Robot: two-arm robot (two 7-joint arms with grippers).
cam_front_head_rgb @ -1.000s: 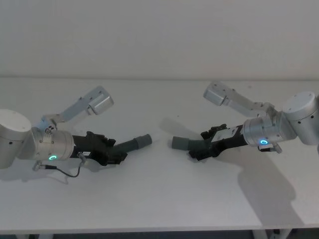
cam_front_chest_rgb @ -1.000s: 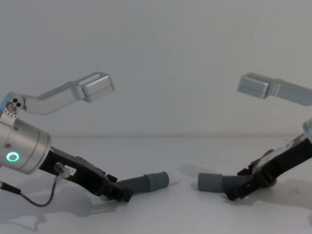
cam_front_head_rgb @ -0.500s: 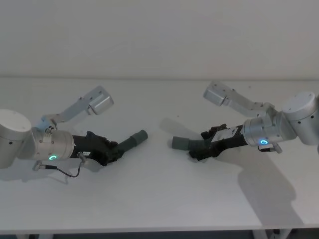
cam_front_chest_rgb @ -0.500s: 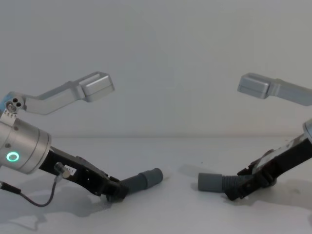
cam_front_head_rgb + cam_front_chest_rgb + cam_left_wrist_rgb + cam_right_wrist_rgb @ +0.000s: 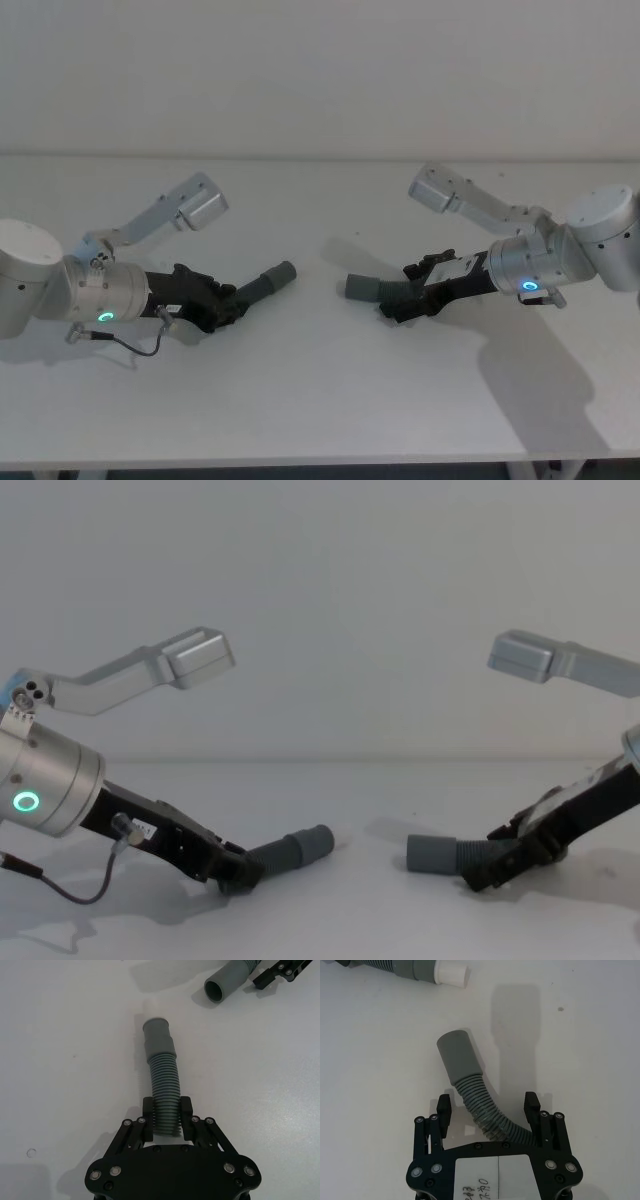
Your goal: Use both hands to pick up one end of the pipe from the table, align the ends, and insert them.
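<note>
The right gripper is over the white table, its black fingers spread wide. A grey corrugated hose piece lies between them. Its smooth cuff points toward eleven o'clock from the gripper. Farther that way, well apart, lies the other hose piece with its white tip.
</note>
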